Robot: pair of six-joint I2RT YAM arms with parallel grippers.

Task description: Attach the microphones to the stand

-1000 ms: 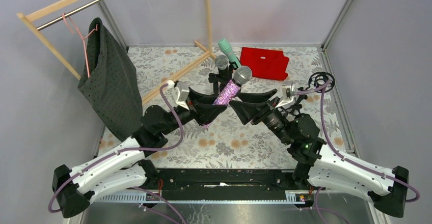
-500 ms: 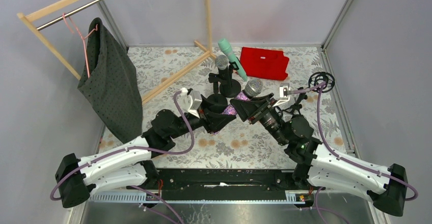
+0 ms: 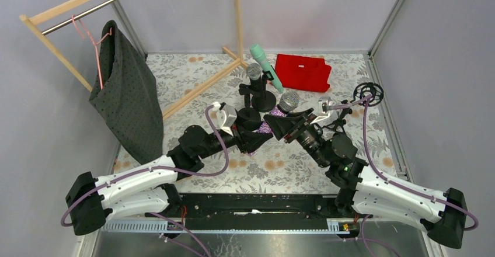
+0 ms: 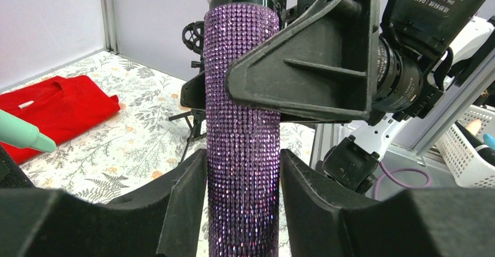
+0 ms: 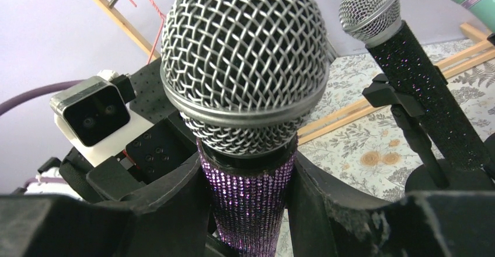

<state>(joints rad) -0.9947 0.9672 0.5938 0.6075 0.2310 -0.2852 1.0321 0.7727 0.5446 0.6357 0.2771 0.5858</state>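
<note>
The glittery purple microphone (image 3: 288,101) with a silver mesh head is held tilted over the mat between both arms, just in front of the stand. My left gripper (image 3: 254,133) is opening around its lower body (image 4: 242,122). My right gripper (image 3: 281,122) is shut on it just under the mesh head (image 5: 245,64). The black microphone (image 3: 254,73) sits clipped in the black stand (image 3: 264,101), and it also shows in the right wrist view (image 5: 420,93). The mint-green microphone (image 3: 265,65) leans on the stand behind it.
A folded red cloth (image 3: 303,72) lies at the back right. A small black tripod with a ring (image 3: 368,90) stands at the right. A wooden clothes rack (image 3: 201,87) with a dark garment (image 3: 125,96) on a pink hanger fills the left.
The left arm has carried the purple microphone lower and a little to the right. The right gripper has closed on it, and the left gripper has begun to open.
</note>
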